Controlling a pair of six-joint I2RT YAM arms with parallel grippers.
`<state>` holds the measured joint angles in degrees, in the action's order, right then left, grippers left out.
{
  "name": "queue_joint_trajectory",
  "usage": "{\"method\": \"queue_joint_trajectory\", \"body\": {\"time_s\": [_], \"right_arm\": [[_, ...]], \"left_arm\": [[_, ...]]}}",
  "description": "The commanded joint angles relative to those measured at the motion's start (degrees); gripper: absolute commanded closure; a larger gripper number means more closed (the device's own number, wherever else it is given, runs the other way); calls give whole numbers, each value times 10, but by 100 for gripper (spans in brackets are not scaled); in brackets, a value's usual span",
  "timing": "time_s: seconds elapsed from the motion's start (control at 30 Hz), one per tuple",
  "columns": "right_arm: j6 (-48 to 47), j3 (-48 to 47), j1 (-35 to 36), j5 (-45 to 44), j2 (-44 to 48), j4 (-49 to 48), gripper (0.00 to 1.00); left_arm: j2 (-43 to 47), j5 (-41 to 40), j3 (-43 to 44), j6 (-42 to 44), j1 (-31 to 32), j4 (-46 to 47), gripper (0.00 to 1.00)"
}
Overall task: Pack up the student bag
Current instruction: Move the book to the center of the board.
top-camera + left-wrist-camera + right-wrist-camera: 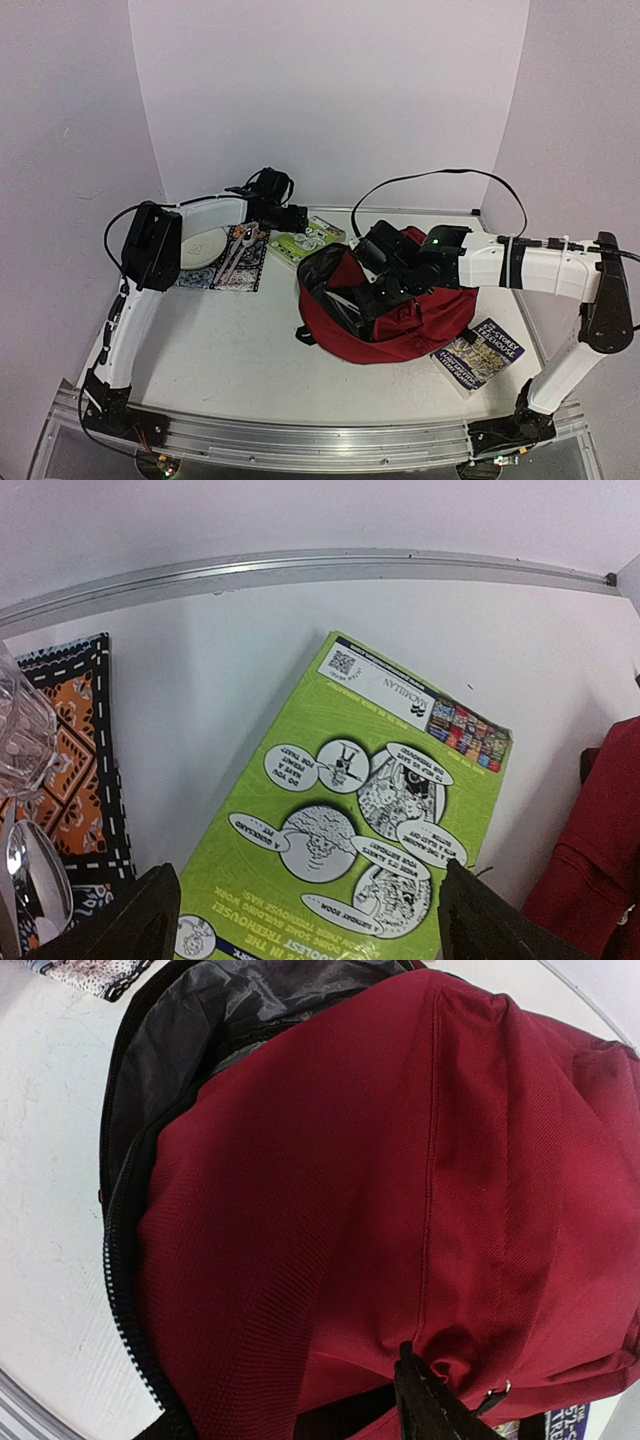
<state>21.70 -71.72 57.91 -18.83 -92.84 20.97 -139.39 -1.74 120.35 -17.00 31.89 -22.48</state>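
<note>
The student bag (400,320) is lying on the white table (230,340). Its main zip is standing open and the black lining is showing. The right gripper (380,285) is hovering over the bag's opening, and I cannot tell if its claw is open or closed. To the left of the bag, the left gripper (315,915) is holding its claw wide open above a green book (350,810), which is lying flat near the bag.

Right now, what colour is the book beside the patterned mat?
The book is lime green with black-and-white cartoon bubbles, clearest in the left wrist view.
</note>
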Motion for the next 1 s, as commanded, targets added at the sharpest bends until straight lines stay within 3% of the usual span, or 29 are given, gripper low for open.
{"method": "queue_joint_trajectory", "body": {"time_s": [0.0, 0.27, 0.5, 0.6, 0.97], "right_arm": [[9, 4, 2, 3, 13, 16, 39], [11, 1, 2, -1, 13, 16, 29], [14, 1, 2, -17, 20, 15, 24], [15, 1, 3, -25, 24, 13, 23], [16, -9, 2, -36, 31, 5, 21]], "left_arm": [[-38, 0, 45, 36, -13, -15, 9], [-62, 16, 25, 36, -14, -28, 11], [-20, 36, -59, 19, -5, -30, 32], [-4, 12, -100, 23, 16, -31, 40], [63, -60, -270, -47, 108, -34, 49]]}}
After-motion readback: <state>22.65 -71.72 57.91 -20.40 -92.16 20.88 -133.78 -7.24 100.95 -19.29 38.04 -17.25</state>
